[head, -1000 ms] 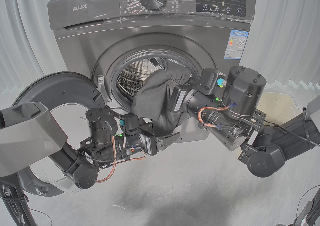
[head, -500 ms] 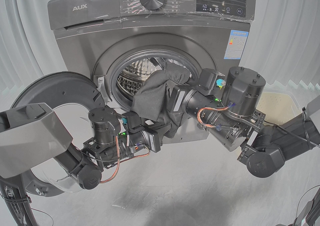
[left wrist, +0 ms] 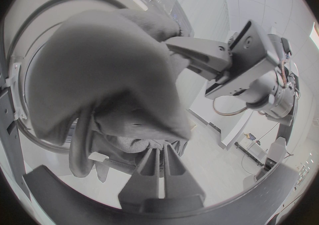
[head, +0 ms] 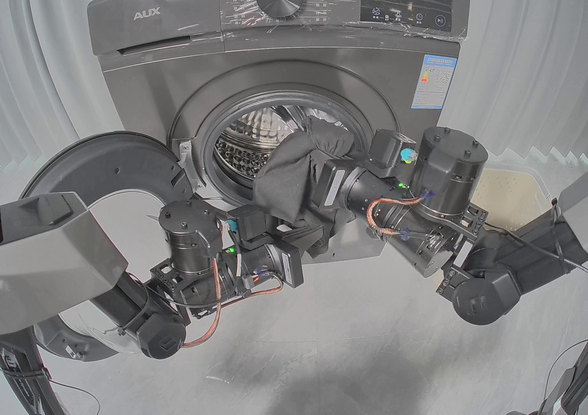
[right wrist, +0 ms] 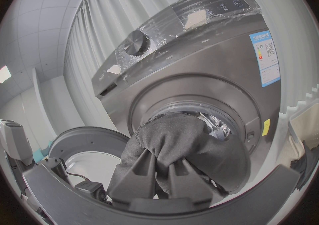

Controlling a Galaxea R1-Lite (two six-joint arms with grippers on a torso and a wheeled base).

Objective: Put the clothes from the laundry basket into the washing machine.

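A black garment (head: 288, 177) hangs in front of the washing machine's open drum (head: 248, 137). My right gripper (right wrist: 162, 164) is shut on its upper part, and the cloth drapes over both fingers. Just below, my left gripper (left wrist: 161, 147) has its fingers pressed together on the garment's (left wrist: 109, 79) lower fold. In the head view the left gripper (head: 312, 238) sits under the hanging hem, its tips in view in front of the cloth. The right gripper's fingers (left wrist: 199, 58) show from the side in the left wrist view. The garment (right wrist: 186, 139) hides part of the drum mouth.
The round door (head: 104, 171) stands swung open at the left of the machine. A pale laundry basket (head: 514, 189) stands on the floor to the right, behind my right arm. Grey floor lies bare in front of the machine. Curtains hang behind.
My left gripper rose and moved right, up to the garment's lower hem, and its fingers went from apart to closed on the cloth. The right gripper and garment shifted slightly right.
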